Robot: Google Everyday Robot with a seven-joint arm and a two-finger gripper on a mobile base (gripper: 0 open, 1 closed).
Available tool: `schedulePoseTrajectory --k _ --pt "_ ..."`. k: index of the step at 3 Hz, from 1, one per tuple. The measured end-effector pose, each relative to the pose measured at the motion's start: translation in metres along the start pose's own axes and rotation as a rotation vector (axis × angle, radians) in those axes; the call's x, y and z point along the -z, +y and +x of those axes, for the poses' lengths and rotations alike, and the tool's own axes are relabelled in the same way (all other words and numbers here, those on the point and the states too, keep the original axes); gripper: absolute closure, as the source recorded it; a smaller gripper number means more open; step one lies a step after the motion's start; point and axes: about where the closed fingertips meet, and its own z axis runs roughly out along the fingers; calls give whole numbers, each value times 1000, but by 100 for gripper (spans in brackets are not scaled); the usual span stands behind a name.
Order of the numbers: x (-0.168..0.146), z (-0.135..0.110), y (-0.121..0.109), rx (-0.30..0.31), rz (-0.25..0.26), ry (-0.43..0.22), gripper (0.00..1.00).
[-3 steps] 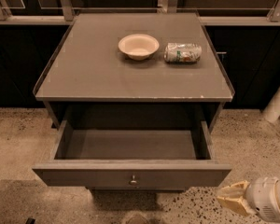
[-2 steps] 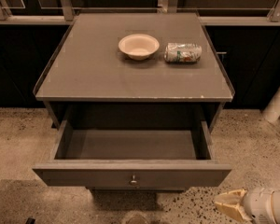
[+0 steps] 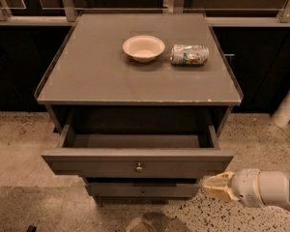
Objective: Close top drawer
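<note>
The top drawer [image 3: 135, 166] of the grey cabinet stands partly pulled out, its plain front facing me with a small round knob [image 3: 139, 167] at the centre. Its inside [image 3: 135, 140] looks empty. My gripper [image 3: 217, 186], with tan tips on a white arm, sits at the lower right, just below and against the right end of the drawer front.
On the cabinet top [image 3: 96, 76] are a white bowl [image 3: 143, 47] and a crushed can [image 3: 189, 54] lying on its side. A lower drawer front [image 3: 142, 190] shows under the top drawer. The floor [image 3: 19, 144] is speckled; dark cabinets and a rail stand behind.
The top drawer has slid part of the way in. My gripper has moved up and left, from the bottom right corner to the drawer front's right end.
</note>
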Motion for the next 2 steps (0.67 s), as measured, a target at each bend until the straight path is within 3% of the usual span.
schedulePoseTrajectory --k 1,2 --pt "0 0 0 0 0 0 100" --pt "-24 -21 -17 61 -14 -12 100"
